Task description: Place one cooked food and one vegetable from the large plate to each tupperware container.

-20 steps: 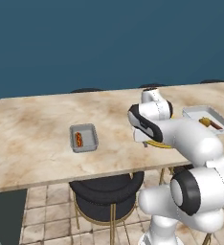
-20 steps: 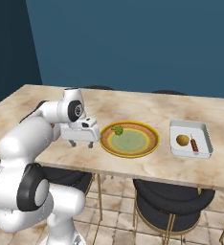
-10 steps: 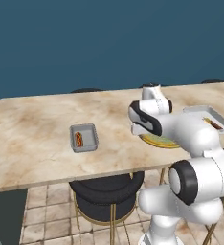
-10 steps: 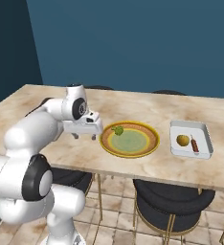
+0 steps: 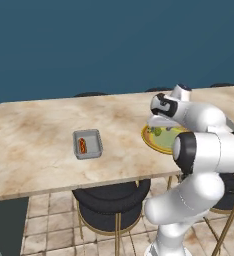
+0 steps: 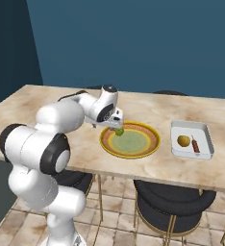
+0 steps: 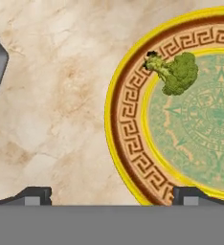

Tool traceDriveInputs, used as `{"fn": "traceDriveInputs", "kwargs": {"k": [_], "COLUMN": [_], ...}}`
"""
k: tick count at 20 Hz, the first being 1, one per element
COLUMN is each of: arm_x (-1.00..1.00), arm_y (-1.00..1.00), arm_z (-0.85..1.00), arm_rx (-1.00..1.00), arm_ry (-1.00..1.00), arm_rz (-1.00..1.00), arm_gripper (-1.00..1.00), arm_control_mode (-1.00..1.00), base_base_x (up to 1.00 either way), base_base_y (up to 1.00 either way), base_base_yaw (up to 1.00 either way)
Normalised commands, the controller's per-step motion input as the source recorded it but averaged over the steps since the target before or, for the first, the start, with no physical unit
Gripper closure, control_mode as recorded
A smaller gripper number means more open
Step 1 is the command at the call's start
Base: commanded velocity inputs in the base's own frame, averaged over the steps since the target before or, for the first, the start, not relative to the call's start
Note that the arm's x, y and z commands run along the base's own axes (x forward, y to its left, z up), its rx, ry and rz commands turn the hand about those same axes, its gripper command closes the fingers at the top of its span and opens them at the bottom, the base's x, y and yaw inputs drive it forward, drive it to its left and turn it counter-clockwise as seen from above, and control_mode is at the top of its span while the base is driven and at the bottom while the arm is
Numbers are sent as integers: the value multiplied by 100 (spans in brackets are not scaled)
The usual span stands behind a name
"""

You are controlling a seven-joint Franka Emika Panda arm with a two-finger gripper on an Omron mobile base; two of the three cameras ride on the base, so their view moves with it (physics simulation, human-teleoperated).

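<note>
Marble tabletop (image 6: pixel 61 103) with two grey trays and a large plate. The large plate (image 7: pixel 133 143), with a yellow rim, brown patterned band and pale green centre, lies near the middle of the tabletop; a single piece of broccoli (image 7: pixel 175 72) rests on its inner edge, at the side nearest the arm. The end effector (image 7: pixel 111 194) hangs above the plate's rim with its two fingertips (image 7: pixel 35 195) spread wide, one over bare marble and the other over the plate's border, holding nothing; the broccoli lies apart from both. The left tray (image 5: pixel 87 144), well apart from the plate, contains a hot dog (image 5: pixel 82 145). The right tray (image 6: pixel 192 139), just beside the plate, contains a yellow round item (image 6: pixel 183 141) and a small sausage (image 6: pixel 195 145).
</note>
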Motion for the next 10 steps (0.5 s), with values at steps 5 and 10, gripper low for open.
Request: {"fn": "traceDriveInputs", "kwargs": {"k": [5,10], "arm_x": [87,71], "arm_y": [-7,0], "arm_z": [-6,-10], "arm_rx": [1,-13], "arm_ry": [0,0], "arm_rz": [-6,-11], "arm_gripper": [-100,-100], "arm_control_mode": [-100,-100], "base_base_x": [0,0], "base_base_y": [0,0], "base_base_yaw": [0,0]}}
